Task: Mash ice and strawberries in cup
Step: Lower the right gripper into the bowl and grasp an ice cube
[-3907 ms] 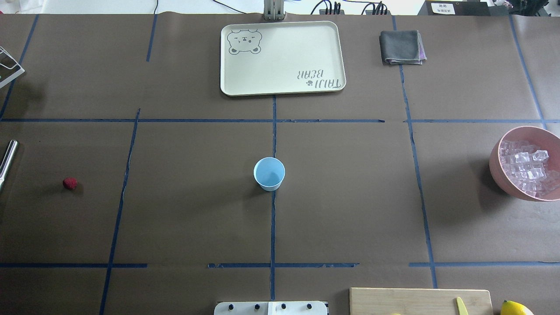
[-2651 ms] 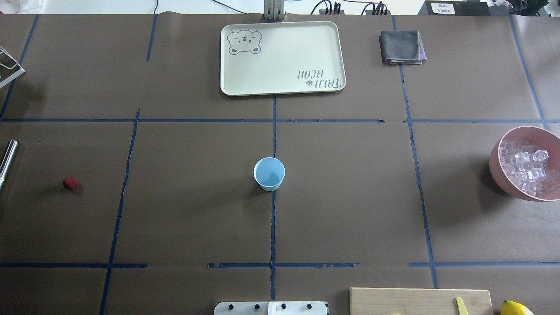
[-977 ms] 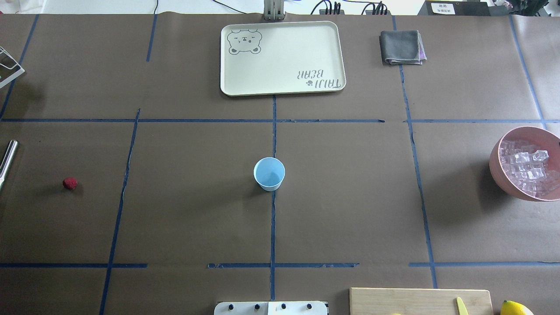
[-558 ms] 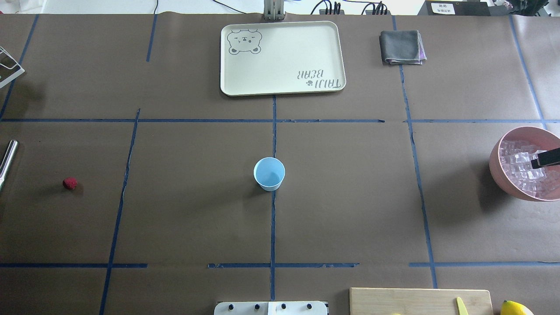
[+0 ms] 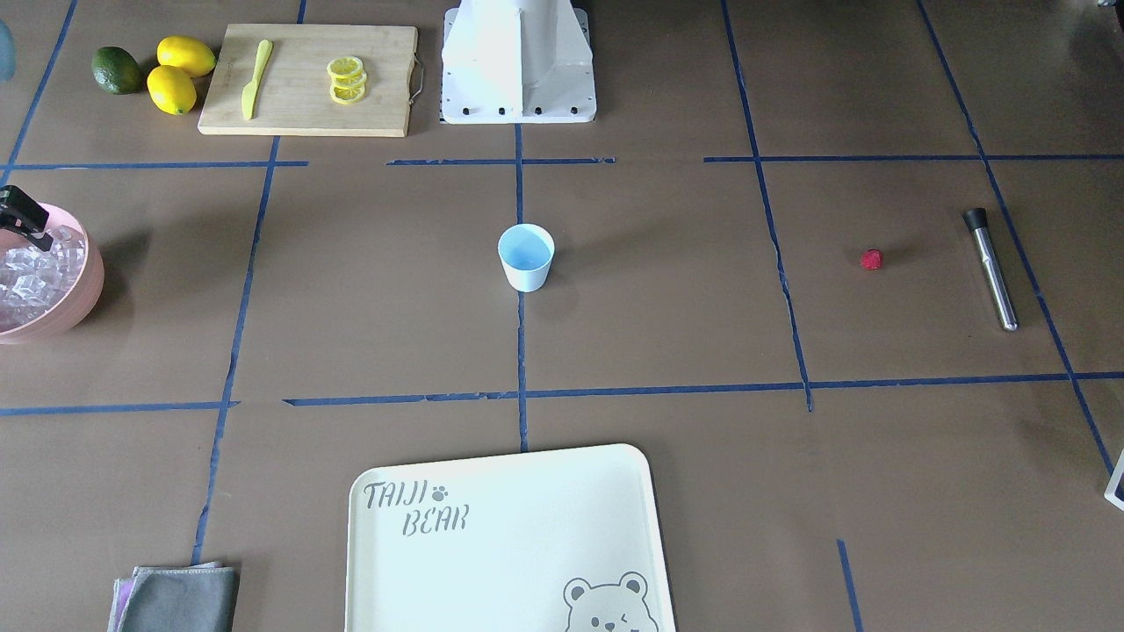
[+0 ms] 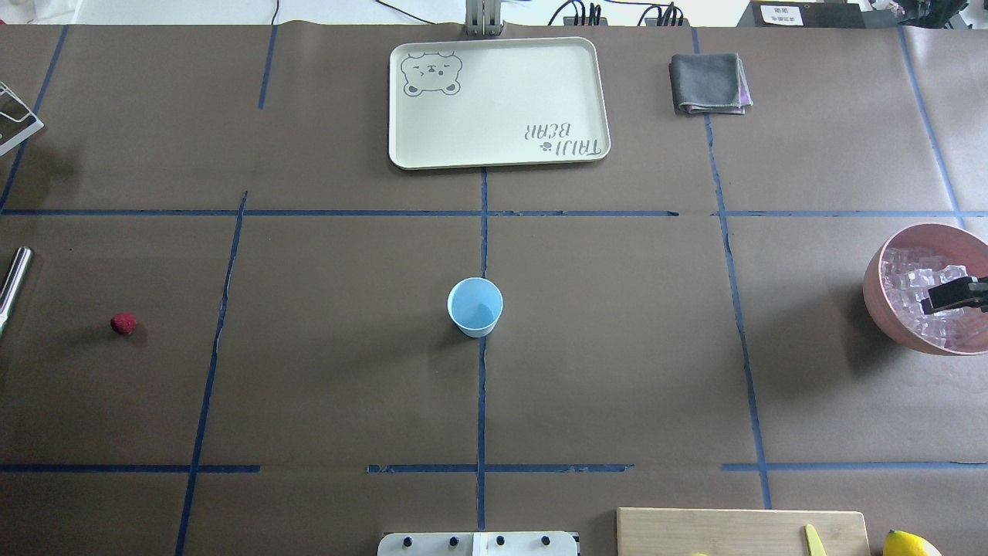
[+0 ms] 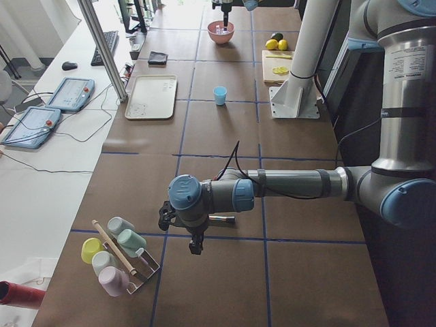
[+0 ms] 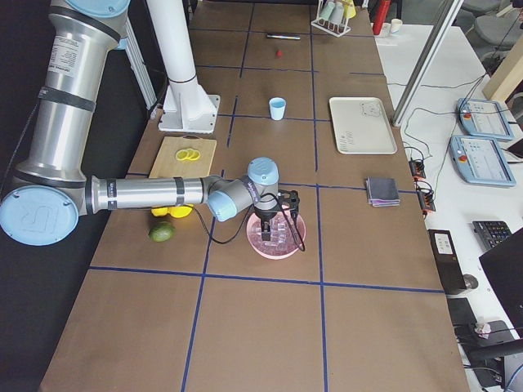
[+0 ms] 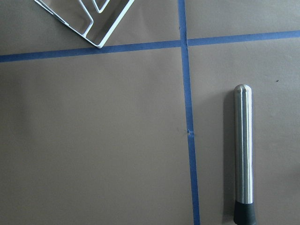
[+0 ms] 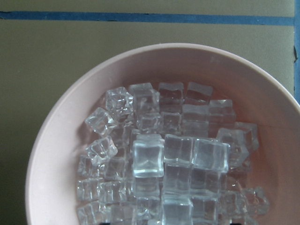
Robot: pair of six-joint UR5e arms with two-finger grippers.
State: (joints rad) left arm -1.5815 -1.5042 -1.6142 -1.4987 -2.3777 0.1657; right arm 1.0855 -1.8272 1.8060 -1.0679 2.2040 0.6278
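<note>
We hold our right fingers (image 6: 954, 296) just above the ice (image 10: 148, 157) in the pink bowl (image 6: 874, 300), likely to fetch cubes for the distant cup (image 6: 475, 306); they are open.

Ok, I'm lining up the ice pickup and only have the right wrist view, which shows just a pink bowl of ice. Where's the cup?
Observer: The cup stands upright and empty in the middle of the table.
Operator: The strawberry?
Observer: The strawberry lies on the bare table, far to the robot's left of the cup.
Operator: And the left arm?
Observer: The left gripper hangs above the table near the metal muddler; I cannot tell whether it is open.
</note>
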